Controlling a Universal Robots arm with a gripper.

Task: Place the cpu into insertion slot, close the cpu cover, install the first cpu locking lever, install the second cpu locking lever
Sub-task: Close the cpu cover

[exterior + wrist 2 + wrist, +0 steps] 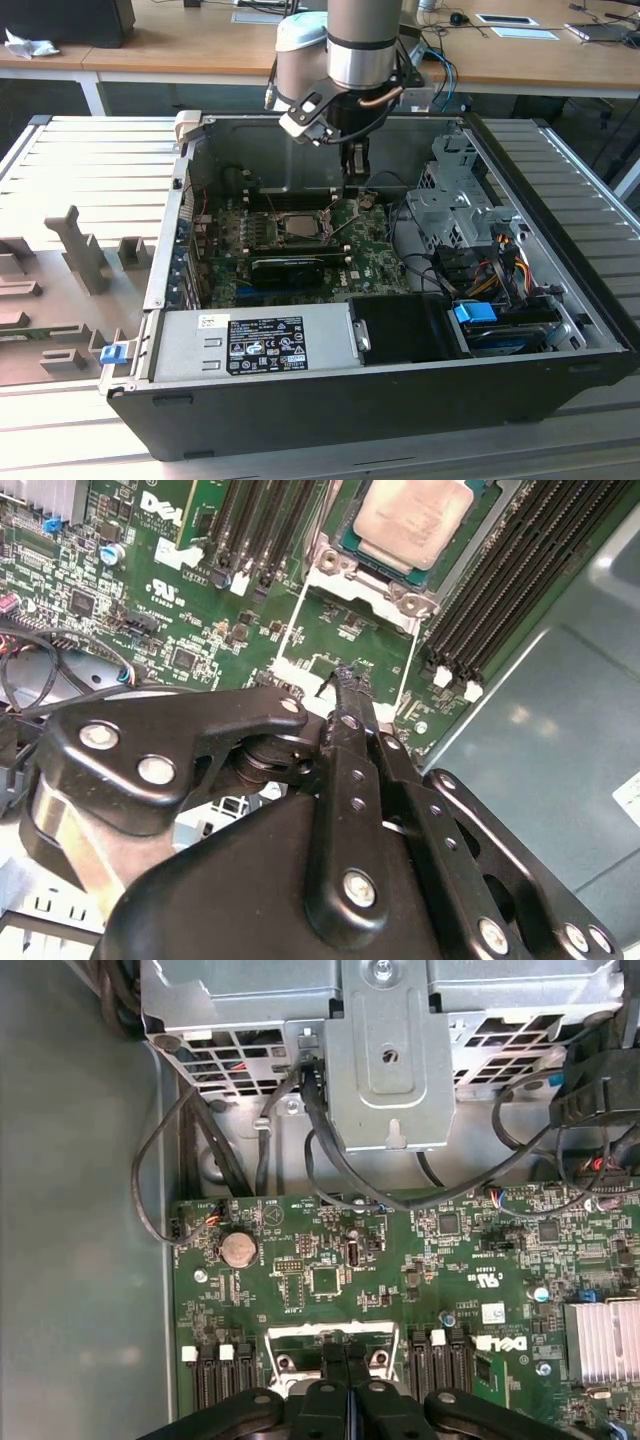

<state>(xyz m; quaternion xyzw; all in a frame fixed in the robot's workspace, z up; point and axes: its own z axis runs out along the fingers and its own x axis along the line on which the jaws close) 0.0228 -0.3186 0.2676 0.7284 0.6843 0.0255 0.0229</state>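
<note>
Cpu, pale silver-beige square chip (414, 520), sits in your silver-rimmed insertion slot (352, 588), black gripper (348, 680) fingers pressed together, empty, nearby.

My gripper (346, 680) fills the foreground, black links spread wide and fingers drawn together into one narrow tip with nothing between them. That tip is over the green circuit board (200, 630), at the white outline just beside the insertion slot (362, 586). Whether it's touching, I can't tell. The cpu (412, 518) lies flat in the slot, pale face up. Black memory slots (255, 530) flank it, and a grey case wall (560, 730) runs alongside.
</note>
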